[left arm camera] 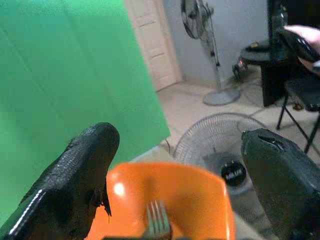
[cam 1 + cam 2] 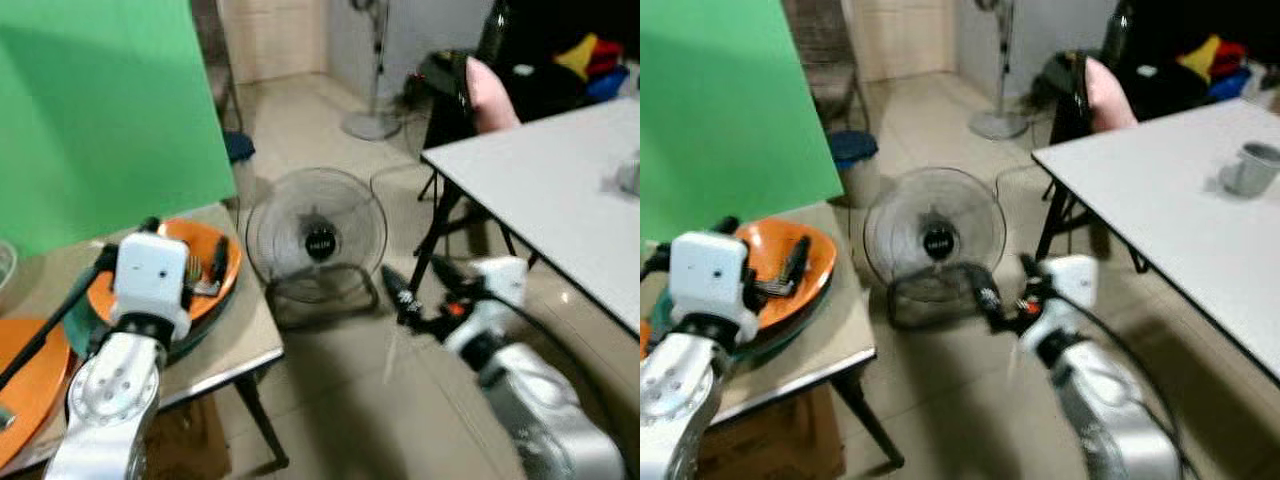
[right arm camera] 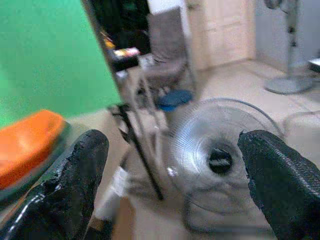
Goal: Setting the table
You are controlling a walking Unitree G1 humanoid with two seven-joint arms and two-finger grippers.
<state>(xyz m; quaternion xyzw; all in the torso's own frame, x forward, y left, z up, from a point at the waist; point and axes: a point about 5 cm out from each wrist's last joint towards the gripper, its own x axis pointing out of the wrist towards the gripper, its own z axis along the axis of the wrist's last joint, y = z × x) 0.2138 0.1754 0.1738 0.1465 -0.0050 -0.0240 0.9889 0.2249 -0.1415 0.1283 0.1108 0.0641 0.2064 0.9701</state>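
Head views: a glossy orange bowl [image 2: 215,262] holding metal forks [image 2: 775,283] is seen on the beige table [image 2: 245,340]; a round wire-grille fan [image 2: 316,240] stands on the floor.
Left wrist: the left gripper [image 1: 175,195] is spread wide above the bowl.
Right wrist: the right gripper [image 3: 172,192] is held wide, empty, facing the fan.

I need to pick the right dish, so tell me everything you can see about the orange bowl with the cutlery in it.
The orange bowl looks like glossy plastic, wide and shallow. It sits upright near the corner of the beige side table, nested in a darker teal dish, before the green screen. A metal fork and other utensils lie inside. The left gripper hangs open just above it, not touching.
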